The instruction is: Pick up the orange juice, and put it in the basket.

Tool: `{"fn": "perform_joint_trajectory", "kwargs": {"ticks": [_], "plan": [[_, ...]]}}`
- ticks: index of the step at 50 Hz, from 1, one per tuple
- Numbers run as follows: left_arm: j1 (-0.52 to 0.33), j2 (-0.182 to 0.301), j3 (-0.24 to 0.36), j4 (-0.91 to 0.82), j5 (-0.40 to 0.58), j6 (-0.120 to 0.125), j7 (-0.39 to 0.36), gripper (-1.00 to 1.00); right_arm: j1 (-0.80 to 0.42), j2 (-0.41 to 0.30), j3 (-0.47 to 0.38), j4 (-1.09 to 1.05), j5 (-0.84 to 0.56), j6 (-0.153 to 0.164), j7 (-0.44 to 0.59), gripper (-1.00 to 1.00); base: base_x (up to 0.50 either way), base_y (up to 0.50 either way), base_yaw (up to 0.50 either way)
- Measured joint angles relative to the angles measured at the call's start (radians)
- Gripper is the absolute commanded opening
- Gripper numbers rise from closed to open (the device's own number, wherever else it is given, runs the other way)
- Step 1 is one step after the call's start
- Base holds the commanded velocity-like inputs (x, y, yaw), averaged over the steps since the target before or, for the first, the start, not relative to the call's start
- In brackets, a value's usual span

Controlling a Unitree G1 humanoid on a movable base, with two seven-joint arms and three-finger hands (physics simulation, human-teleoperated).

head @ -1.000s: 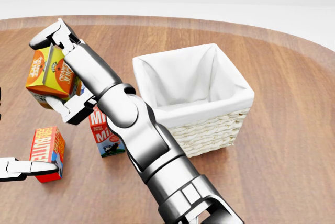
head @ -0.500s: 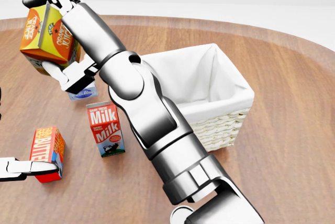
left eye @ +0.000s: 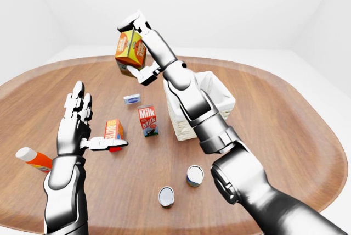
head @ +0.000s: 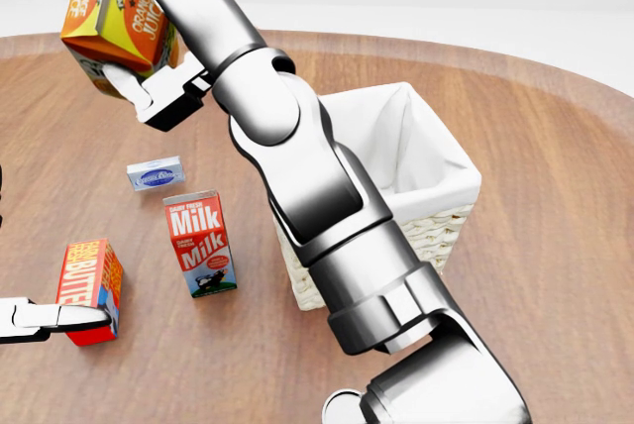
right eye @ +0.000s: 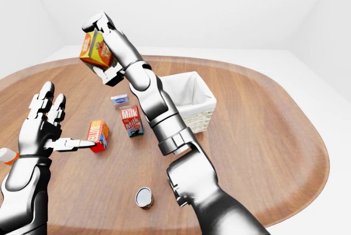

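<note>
Fingers of the right hand (left eye: 135,48) clamp an orange juice carton (left eye: 130,50) from above and below, lifted high at upper center-left of the left-eye view, likely so it clears the rim of the white-lined basket (left eye: 218,99) to its lower right. Left hand (left eye: 77,119) hovers at lower left, fingers spread and holding nothing, thumb tip just beside a red butter box (left eye: 113,130). 1 milk carton (left eye: 147,121) stands between butter and basket.

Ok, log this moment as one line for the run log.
phase: carry | right hand: shut on juice, raised left of basket | left hand: open, by butter | juice in basket: not yet
</note>
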Motion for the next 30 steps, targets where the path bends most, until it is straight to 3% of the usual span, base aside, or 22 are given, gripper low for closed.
{"fn": "perform_joint_trajectory", "kwargs": {"ticks": [30], "plan": [[0.001,-0.001,-0.001,-0.004,0.002,0.000,0.000,1.00,-0.041,-0.105,-0.036,-0.034,0.014,0.053,-0.014,-1.00,0.00,0.00,0.00]]}}
